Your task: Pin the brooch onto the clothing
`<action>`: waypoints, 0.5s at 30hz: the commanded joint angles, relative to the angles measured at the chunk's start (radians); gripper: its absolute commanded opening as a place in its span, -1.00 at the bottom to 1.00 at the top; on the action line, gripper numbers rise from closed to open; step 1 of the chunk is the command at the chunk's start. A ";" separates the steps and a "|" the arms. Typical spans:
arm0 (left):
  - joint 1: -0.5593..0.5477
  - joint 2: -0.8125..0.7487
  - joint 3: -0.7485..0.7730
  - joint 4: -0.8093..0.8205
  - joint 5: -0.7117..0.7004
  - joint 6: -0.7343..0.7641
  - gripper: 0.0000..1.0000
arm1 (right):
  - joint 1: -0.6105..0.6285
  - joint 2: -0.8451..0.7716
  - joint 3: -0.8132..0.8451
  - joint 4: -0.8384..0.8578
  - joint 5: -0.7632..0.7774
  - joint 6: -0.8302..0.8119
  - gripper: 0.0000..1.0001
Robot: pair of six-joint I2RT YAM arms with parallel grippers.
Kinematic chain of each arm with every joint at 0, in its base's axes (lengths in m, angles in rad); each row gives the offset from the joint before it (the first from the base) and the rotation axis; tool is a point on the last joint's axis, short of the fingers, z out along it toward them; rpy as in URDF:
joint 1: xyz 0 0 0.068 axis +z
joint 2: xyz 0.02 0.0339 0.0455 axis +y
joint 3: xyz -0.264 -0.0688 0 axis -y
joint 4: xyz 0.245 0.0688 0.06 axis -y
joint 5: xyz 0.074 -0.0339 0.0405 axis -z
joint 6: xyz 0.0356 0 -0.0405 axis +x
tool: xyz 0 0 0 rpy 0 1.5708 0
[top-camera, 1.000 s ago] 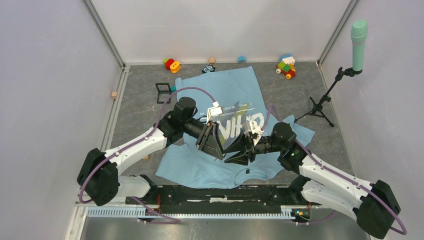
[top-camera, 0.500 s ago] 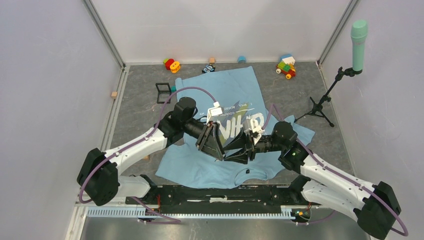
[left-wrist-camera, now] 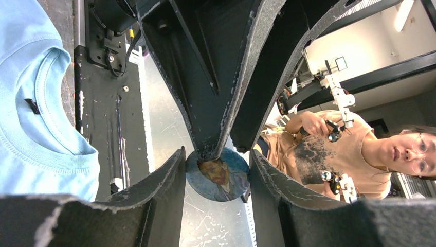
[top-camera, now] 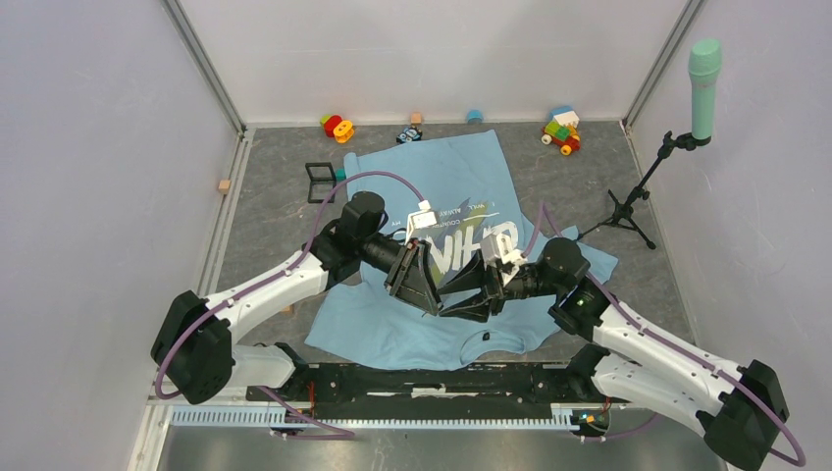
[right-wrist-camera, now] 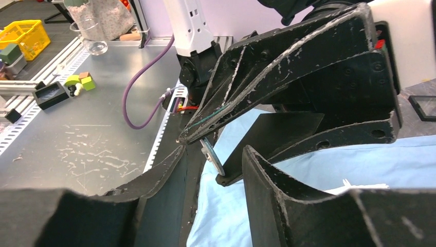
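Note:
The brooch (left-wrist-camera: 218, 177) is a small round disc with a painted portrait face. My left gripper (left-wrist-camera: 217, 153) is shut on it by its rim and holds it above the light blue T-shirt (top-camera: 432, 177). In the right wrist view the brooch (right-wrist-camera: 212, 156) shows edge-on between the left fingers (right-wrist-camera: 288, 67). My right gripper (right-wrist-camera: 213, 149) is open, with one finger on either side of the disc. In the top view the two grippers meet tip to tip, left (top-camera: 432, 299) and right (top-camera: 446, 302), and they hide the brooch.
A black square frame box (top-camera: 319, 182) lies left of the shirt. Toy blocks (top-camera: 337, 127) (top-camera: 561, 130) and a toy car (top-camera: 409, 133) sit along the back wall. A microphone stand (top-camera: 638, 201) is at the right, and a wooden block (top-camera: 225, 185) is at the left wall.
My right gripper has risen slightly, while its fingers stay at the left gripper's tips. The left arm has not moved.

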 commanded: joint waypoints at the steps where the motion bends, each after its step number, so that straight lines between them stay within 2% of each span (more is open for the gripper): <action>1: -0.004 -0.022 0.003 0.022 -0.003 -0.013 -0.18 | 0.012 0.013 0.026 0.016 -0.031 -0.010 -0.05; 15: -0.004 -0.038 0.003 0.022 -0.003 -0.001 -0.19 | 0.018 0.035 0.020 -0.014 -0.024 -0.035 -0.35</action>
